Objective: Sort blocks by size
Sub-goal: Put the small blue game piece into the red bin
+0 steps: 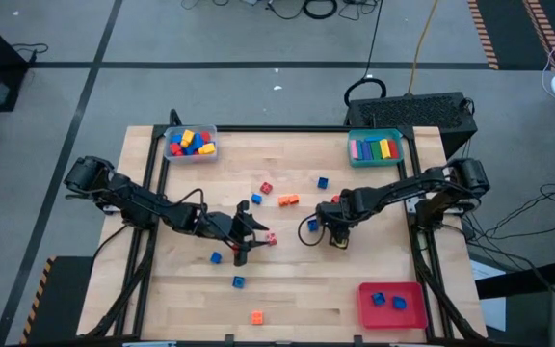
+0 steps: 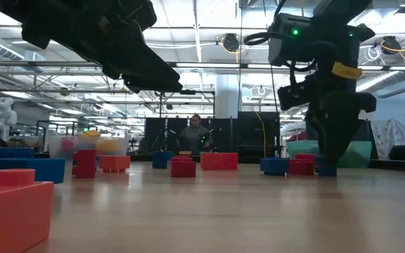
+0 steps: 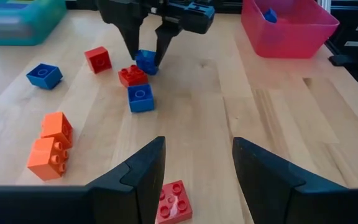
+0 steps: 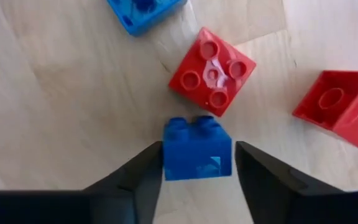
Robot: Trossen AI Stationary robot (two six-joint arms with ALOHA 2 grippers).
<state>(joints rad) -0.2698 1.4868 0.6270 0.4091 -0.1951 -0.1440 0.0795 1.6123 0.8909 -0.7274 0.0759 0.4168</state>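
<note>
My right gripper (image 4: 197, 167) points down at the table's middle right (image 1: 335, 234) and is shut on a small blue brick (image 4: 197, 149). A red four-stud brick (image 4: 211, 71) lies just beyond it. My left gripper (image 3: 197, 165) hovers open near the table's middle (image 1: 256, 234), with a red four-stud brick (image 3: 173, 202) on the wood below the gap; it touches nothing. More loose blocks lie around: blue (image 3: 140, 98), red (image 3: 98, 59), blue (image 3: 44, 74) and orange (image 3: 50, 146). My right gripper pinches the small blue brick by two opposite side walls (image 4: 166, 155) between its two fingers. The fingers come from above, pointing down. The brick is tipped, its studs (image 4: 194, 123) turned toward the red brick, and in the low view it sits at table level (image 2: 325, 169).
A clear tray (image 1: 191, 143) of mixed bricks stands far left, a teal tray (image 1: 374, 146) of long bars far right, and a red tray (image 1: 391, 301) with blue bricks near right. Loose blocks lie scattered mid-table (image 1: 287, 200) and near the front edge (image 1: 256, 316).
</note>
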